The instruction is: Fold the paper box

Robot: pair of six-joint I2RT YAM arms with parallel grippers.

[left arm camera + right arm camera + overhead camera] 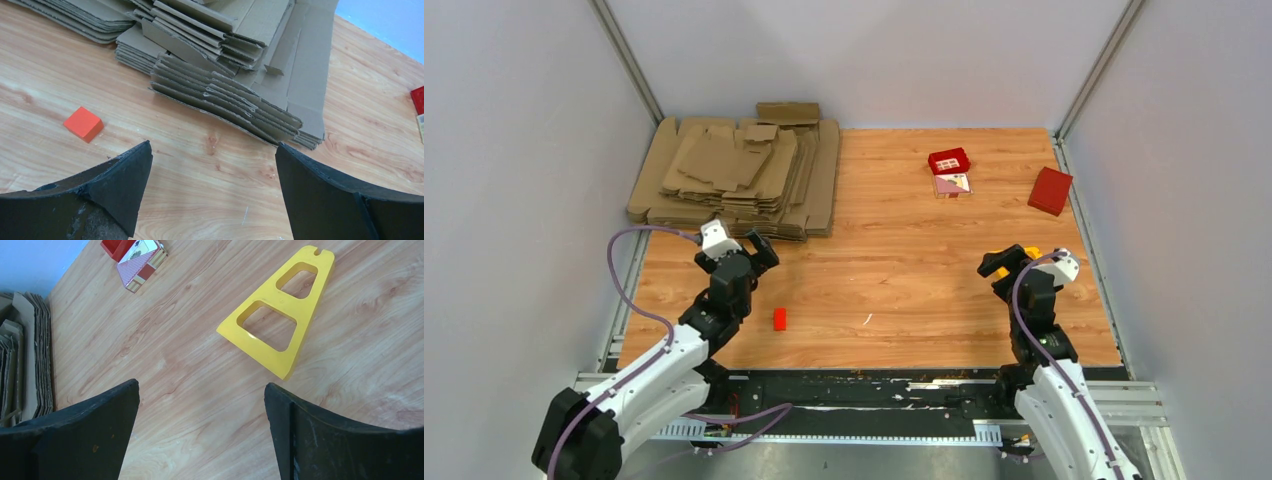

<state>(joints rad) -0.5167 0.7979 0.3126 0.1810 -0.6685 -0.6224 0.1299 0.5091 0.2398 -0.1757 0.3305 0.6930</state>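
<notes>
Cardboard in flat brown blanks is stacked in a big pile (804, 190) at 11 o'clock of the light wooden worktop (904, 270). The paper box (724, 160), a small brown die-cut cardboard piece with flaps, seems to be the flat one lying on top of this pile. I cannot tell it surely from the other blanks.

The left gripper (759, 248) is at 8 o'clock of the worktop, just beside the near edge of the pile. In the left wrist view this gripper (212, 150) is wide, its black jaws far apart with only bare wood between them. The layered edge of the pile (225, 95) lies ahead at 12 o'clock. A small orange-red block (779, 318) sits on the wood at 7 o'clock of the worktop. In the wrist view the block (83, 123) is at 10 o'clock, apart from the fingers.

The right gripper (996, 263) is at 4 o'clock of the worktop. In its wrist view the right gripper (201, 387) is also wide and holds nothing. A flat yellow plastic frame (306, 302), a trapezoid with two openings, lies on the wood ahead at 1 o'clock, not touching the fingers.

At 1 o'clock of the worktop stands a small red tray (949, 160) with a printed card box (952, 184) just beside it. A flat red box (1050, 190) lies at 2 o'clock, near the right edge.
</notes>
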